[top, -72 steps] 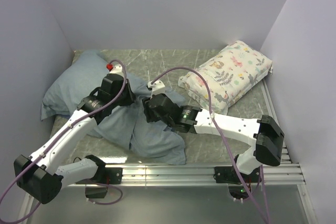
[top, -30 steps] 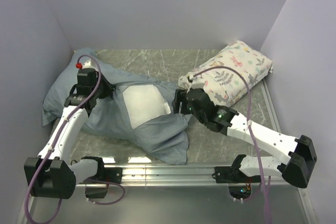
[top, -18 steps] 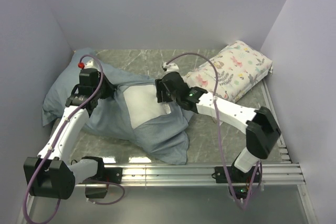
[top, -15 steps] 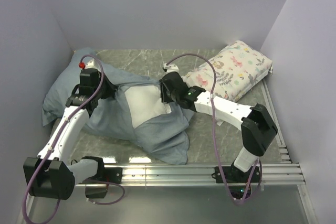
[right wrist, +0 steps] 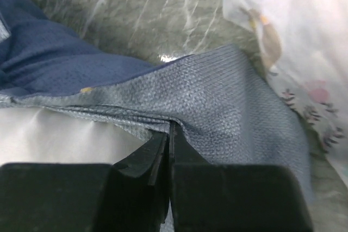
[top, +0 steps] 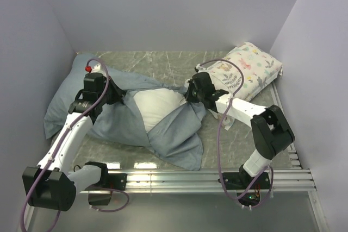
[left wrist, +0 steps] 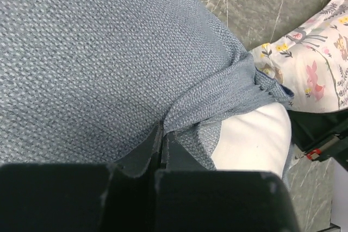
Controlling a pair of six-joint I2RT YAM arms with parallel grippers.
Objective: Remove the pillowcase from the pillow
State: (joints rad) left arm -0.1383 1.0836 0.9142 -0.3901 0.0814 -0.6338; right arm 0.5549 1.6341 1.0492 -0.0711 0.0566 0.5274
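The grey-blue pillowcase (top: 103, 126) lies across the left and middle of the table, wrinkled, its mouth pulled open. The plain white pillow (top: 155, 106) bulges out of that opening. My left gripper (top: 112, 95) is shut on the left side of the pillowcase's opening; the left wrist view shows the cloth (left wrist: 98, 52) pinched at the gripper (left wrist: 162, 134), beside the pillow (left wrist: 253, 139). My right gripper (top: 188, 95) is shut on the pillowcase's right edge; the right wrist view shows the fabric (right wrist: 228, 96) clamped at the gripper (right wrist: 170, 129), the darker blue inner flap (right wrist: 49, 74) and the white pillow (right wrist: 60, 134).
A smaller white pillow printed with leaves and flowers (top: 239, 74) lies at the back right, close to my right gripper, and shows in both wrist views (left wrist: 321, 52) (right wrist: 293, 42). Lilac walls enclose the marbled tabletop (top: 163, 63). A metal rail (top: 217, 176) runs along the near edge.
My right gripper moved right toward the floral pillow, pulling the pillowcase's edge with it. The opening has widened and more white pillow bulges out. The left gripper has moved left.
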